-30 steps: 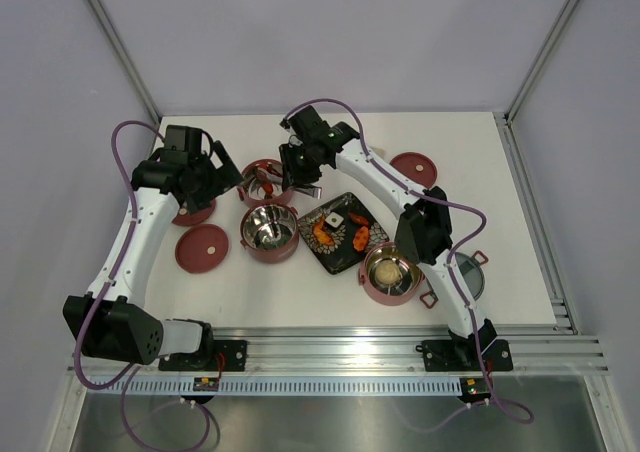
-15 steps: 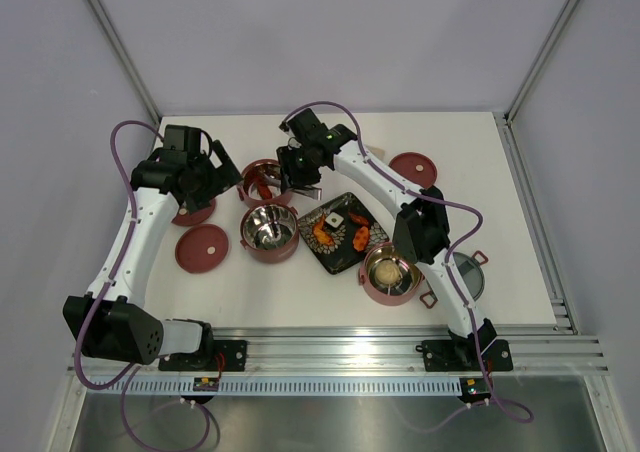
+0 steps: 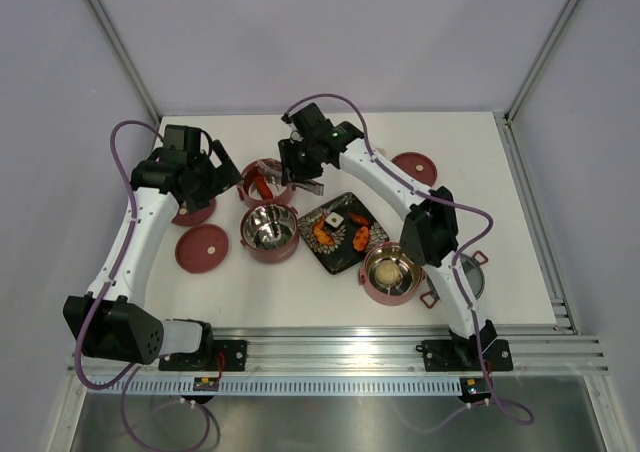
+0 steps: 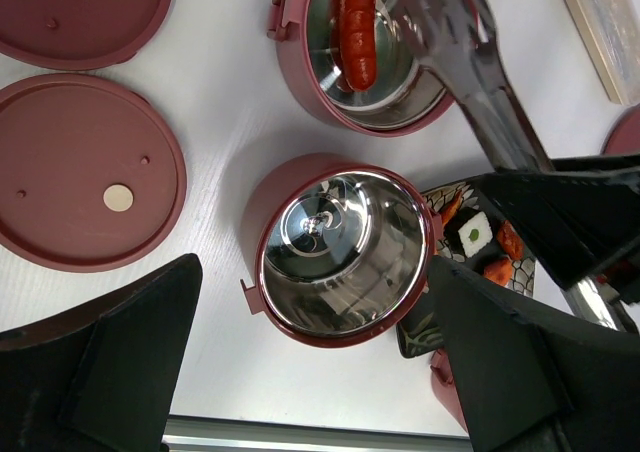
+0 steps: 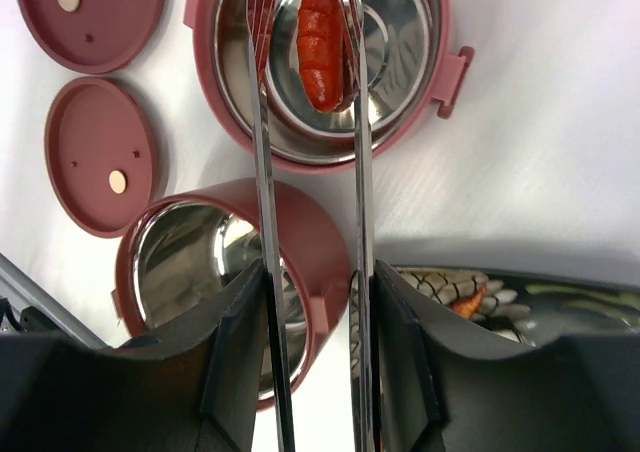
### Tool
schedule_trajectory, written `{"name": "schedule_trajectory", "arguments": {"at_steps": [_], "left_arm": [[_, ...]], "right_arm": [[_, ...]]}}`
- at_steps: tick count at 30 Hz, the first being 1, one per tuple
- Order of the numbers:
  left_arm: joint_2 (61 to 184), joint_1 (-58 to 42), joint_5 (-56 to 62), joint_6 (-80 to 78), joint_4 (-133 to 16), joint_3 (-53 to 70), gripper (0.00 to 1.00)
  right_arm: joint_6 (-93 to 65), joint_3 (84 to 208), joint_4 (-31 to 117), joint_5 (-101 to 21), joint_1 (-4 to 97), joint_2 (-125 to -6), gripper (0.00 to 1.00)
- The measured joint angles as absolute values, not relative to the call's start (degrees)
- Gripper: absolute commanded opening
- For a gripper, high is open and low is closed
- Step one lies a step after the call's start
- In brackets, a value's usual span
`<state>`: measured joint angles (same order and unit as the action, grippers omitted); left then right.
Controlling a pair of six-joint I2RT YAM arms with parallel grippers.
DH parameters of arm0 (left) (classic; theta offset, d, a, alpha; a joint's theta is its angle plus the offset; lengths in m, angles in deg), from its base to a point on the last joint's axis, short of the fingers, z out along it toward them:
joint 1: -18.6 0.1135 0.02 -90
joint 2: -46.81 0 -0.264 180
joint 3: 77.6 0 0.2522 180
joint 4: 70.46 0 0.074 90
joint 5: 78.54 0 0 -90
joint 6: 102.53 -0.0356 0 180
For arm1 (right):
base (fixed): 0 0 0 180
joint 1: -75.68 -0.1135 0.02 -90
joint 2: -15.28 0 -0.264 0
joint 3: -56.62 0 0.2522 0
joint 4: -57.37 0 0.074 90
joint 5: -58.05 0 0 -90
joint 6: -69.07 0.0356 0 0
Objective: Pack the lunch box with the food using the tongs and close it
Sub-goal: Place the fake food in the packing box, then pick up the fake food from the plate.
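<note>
Lunch box [image 3: 268,234]: its parts stand apart on the white desk [image 3: 520,202], three dusty-red bowls and loose lids, none stacked.
Top view, edges: frame posts and pale walls close the far, left and right sides; a rail runs along the near edge.
Top view, open room: bare desk lies far right and in the strip between the bowls and the rail.
Top view, bowls: the far bowl [image 3: 246,194] is at centre-left, an empty bowl is just in front of it, and a third bowl [image 3: 365,290] with a beige ball [image 3: 386,268] is near right, touching the black plate [image 3: 338,257].
Top view, lids: flat red lids [image 3: 205,248] lie left and far right; the grey top lid [image 3: 470,275] lies by the third bowl.
Top view, pincers: the left pincer [image 3: 220,170] hangs just left of the far bowl; the right pincer [image 3: 300,172] hangs over its right rim.
Left wrist view: the left pincer's fingers are spread wide and hold nothing, with the empty bowl below between them. The tongs [image 4: 485,97] slant over the far bowl, where a red stick [image 4: 358,27] lies inside.
Right wrist view: the right pincer is clamped on both arms of the tongs. The arms reach over the far bowl and straddle the red stick, one close against it, the other with a gap.
</note>
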<state>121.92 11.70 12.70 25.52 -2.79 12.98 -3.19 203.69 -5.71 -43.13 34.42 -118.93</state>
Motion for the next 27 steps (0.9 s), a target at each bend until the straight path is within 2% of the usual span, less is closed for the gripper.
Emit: {"name": "schedule_trajectory", "arguments": {"at_steps": [10, 19, 27], "left_arm": [[121.99, 11.70, 12.76, 24.60, -2.57, 13.79, 0.99], [122.14, 11.72, 12.78, 23.57, -2.73, 14.95, 0.99], [122.40, 11.94, 12.76, 23.44, -2.75, 14.95, 0.99]], "right_arm": [[-2.18, 192.13, -3.04, -38.39, 34.42, -100.70, 0.46], [1.57, 167.45, -3.13, -31.79, 34.49, -80.49, 0.46], [6.25, 156.46, -7.92, -31.04, 34.49, -70.41, 0.46]]}}
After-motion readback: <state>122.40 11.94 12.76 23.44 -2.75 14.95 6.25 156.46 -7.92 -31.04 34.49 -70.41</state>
